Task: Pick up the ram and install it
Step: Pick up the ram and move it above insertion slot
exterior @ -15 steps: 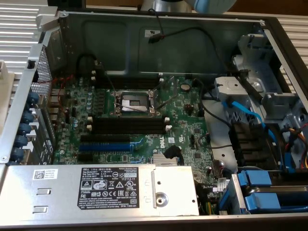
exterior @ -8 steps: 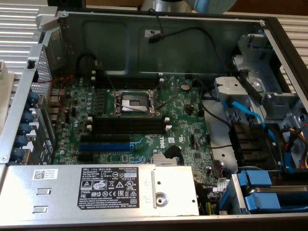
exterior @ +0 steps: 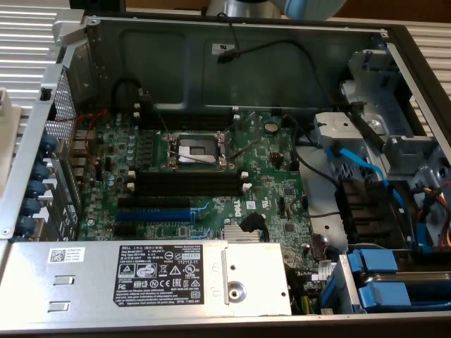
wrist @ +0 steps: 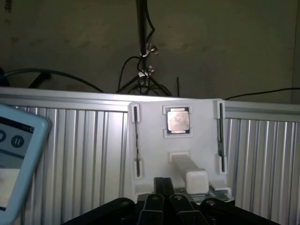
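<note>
Gripper (wrist: 164, 190) pressed together, empty, high above the white holder (wrist: 154, 154), which props parts upright for easy grabbing (chip (wrist: 178, 121) at its middle; the ram (wrist: 220, 136), I'd guess, the dark strip in a side groove).

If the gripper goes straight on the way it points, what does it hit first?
Most likely the white holder well below the gripper, probably its raised white block before the square chip seated beyond. Depth is unclear in the wrist view, so that's a best guess.

Electronics workshop, open computer case (exterior: 176, 49), motherboard (exterior: 276, 176)
</note>
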Tool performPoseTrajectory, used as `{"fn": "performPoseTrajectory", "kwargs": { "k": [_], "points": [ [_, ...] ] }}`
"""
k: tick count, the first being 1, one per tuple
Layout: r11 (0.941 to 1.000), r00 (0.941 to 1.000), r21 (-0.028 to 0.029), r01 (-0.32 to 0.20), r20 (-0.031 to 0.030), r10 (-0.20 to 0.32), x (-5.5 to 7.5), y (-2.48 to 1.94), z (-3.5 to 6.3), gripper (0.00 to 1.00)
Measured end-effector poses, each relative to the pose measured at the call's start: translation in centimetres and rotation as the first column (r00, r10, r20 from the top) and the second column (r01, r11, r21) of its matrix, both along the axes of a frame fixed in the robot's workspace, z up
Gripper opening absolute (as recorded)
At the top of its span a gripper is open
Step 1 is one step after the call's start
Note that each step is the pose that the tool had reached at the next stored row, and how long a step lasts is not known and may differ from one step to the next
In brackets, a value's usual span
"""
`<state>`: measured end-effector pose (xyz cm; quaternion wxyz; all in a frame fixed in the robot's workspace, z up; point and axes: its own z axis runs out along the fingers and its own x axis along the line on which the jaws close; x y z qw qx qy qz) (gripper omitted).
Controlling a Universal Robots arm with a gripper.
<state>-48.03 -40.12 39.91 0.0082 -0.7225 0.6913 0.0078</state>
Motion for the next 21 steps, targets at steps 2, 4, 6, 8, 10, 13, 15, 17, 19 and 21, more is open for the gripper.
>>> {"fn": "performPoseTrajectory", "kwargs": {
  "k": [2, 4, 6, 8, 10, 13, 15, 17, 19, 21],
  "points": [
    [1.0, 1.0, -0.0001, -0.006, 0.0, 0.006, -0.4, 0.13, 0.0, 0.11],
    [1.0, 1.0, -0.0001, -0.009, 0.0, 0.009, -0.8, 0.22, -0.01, 0.11],
    [0.9999, 0.9999, 0.0, -0.012, 0.0001, 0.012, -1.2, 0.24, -0.01, 0.11],
    [0.9999, 0.9999, 0.0, -0.013, -0.0002, 0.013, -1.3, 0.23, -0.04, 0.11],
    [0.9999, 0.9999, 0.0, -0.013, -0.0035, 0.013, -1.3, 0.22, -0.22, 0.11],
    [0.9999, 0.9999, 0.0001, -0.013, -0.006, 0.013, -1.3, 0.22, -0.74, 0.11],
    [0.9999, 0.9999, 0.0, -0.014, -0.0076, 0.014, -1.3, 0.22, -0.89, 0.11],
    [0.9999, 0.9999, 0.0, -0.014, -0.0075, 0.014, -1.3, 0.22, -0.9, 0.11],
    [0.9999, 0.9999, 0.0, -0.014, -0.0075, 0.014, -1.3, 0.22, -0.9, 0.11],
    [0.9999, 0.9999, 0.0001, -0.014, -0.0074, 0.014, -1.3, 0.22, -0.9, 0.11]
  ]
}}
